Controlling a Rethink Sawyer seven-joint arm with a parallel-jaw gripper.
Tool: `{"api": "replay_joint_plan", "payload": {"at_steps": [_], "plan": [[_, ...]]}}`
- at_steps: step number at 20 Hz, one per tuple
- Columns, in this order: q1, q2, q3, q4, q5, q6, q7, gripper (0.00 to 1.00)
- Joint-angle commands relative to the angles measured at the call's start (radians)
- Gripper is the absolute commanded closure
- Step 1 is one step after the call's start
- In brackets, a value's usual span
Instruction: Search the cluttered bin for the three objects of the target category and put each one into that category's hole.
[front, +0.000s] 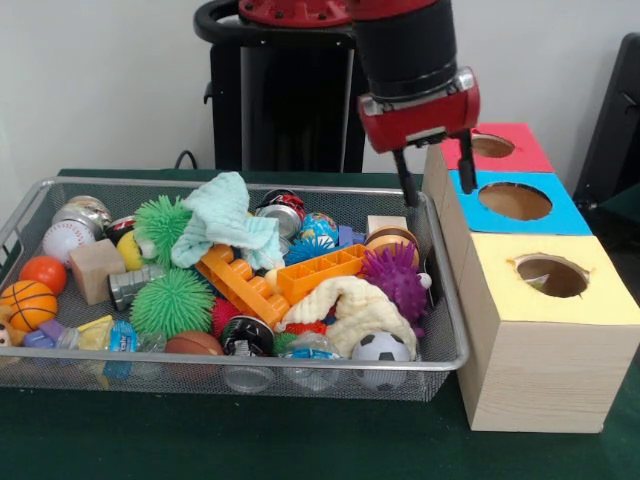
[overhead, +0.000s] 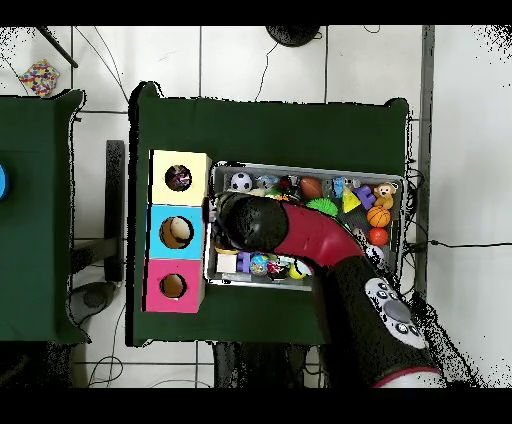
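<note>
The wire mesh bin (front: 452, 345) is full of toys. A mint-green cloth (front: 225, 220) lies on top at its back middle. A cream cloth (front: 352, 305) lies near its front right. No dotted white cloth shows in the bin. The yellow-topped box (front: 600, 295) stands right of the bin, its ragged hole (front: 553, 275) dark. In the overhead view something dark and colourful shows inside that hole (overhead: 179, 178). My gripper (front: 437, 178) hangs open and empty above the bin's far right corner, beside the blue-topped box (front: 570, 215). In the overhead view my arm (overhead: 270, 225) covers it.
The red-topped box (front: 527, 150) stands behind the blue one. The bin holds spiky rubber balls (front: 172, 300), orange plastic blocks (front: 320, 272), a wooden block (front: 96, 268), small sports balls and cans. A small speckled thing (overhead: 38, 75) lies on the floor beyond the table.
</note>
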Motion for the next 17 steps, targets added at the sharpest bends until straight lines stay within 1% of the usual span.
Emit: {"api": "replay_joint_plan", "payload": {"at_steps": [1, 3, 8, 10, 14, 16, 17], "plan": [[-0.053, -0.066, -0.09, -0.089, -0.095, 0.002, 0.056, 0.0], [-0.068, -0.071, -0.079, -0.08, -0.106, -0.01, 0.05, 0.0], [-0.108, -0.076, -0.051, -0.081, -0.133, 0.008, 0.013, 0.0], [-0.121, -0.074, -0.044, -0.084, -0.138, 0.012, 0.012, 0.0], [-0.129, -0.07, -0.048, -0.079, -0.123, 0.004, 0.068, 0.0], [-0.12, -0.068, -0.063, -0.08, -0.113, 0.003, 0.105, 0.0], [-0.121, -0.067, -0.063, -0.081, -0.116, 0.005, 0.101, 0.0]]}}
